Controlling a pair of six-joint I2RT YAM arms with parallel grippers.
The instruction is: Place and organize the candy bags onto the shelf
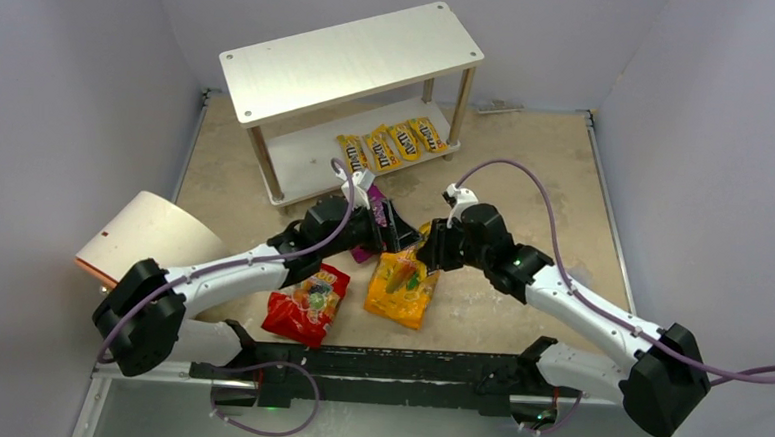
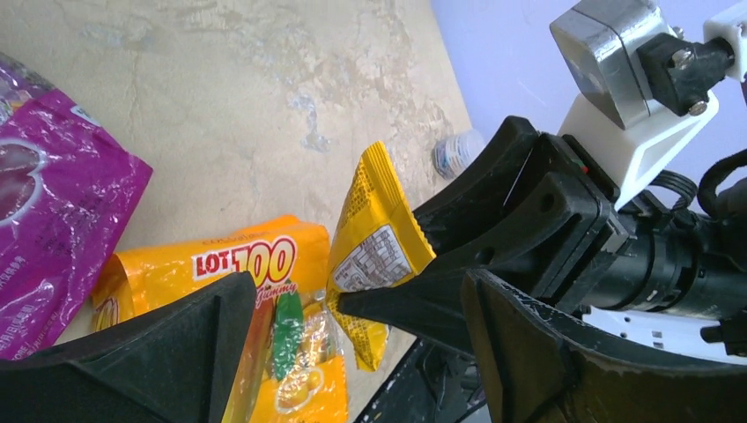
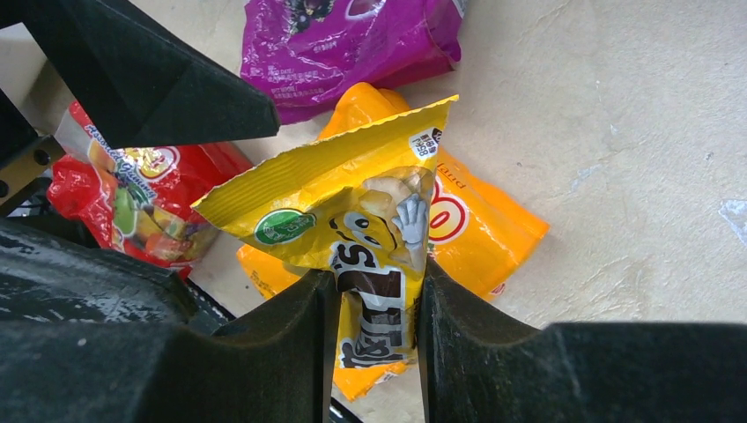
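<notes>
Yellow foil M&M's packet [image 3: 352,211] is off the table, pinched low on its body by the right gripper [image 3: 379,286], whose fingers are closed to a narrow gap on it. It hangs just above the orange glossy fruit-candy pouch [image 1: 403,291].

Left gripper [image 2: 352,291] is right beside it, fingers spread wide and holding nothing. The packet's free top end sits near that gap; contact can't be told.

Purple glossy pouch [image 3: 352,44] lies just behind and the red glossy pouch [image 1: 306,304] to the left, both flat on the beige tabletop [image 1: 527,156]. Four more small yellow packets [image 1: 393,141] lie in a row on the lower board of the white two-tier shelf [image 1: 352,61]. Its top board is bare. Cream cylinder with orange rim [image 1: 147,236] is far left.

Step looks like a hand-over, or a carry to the lower board. For a hand-over, the left should close on the free upper half, clear of the right's fingers, and grip firmly before the right lets go. Then go in low under the top board, stay off the thin legs, and lay the packet flat beside the row without overlapping it.
</notes>
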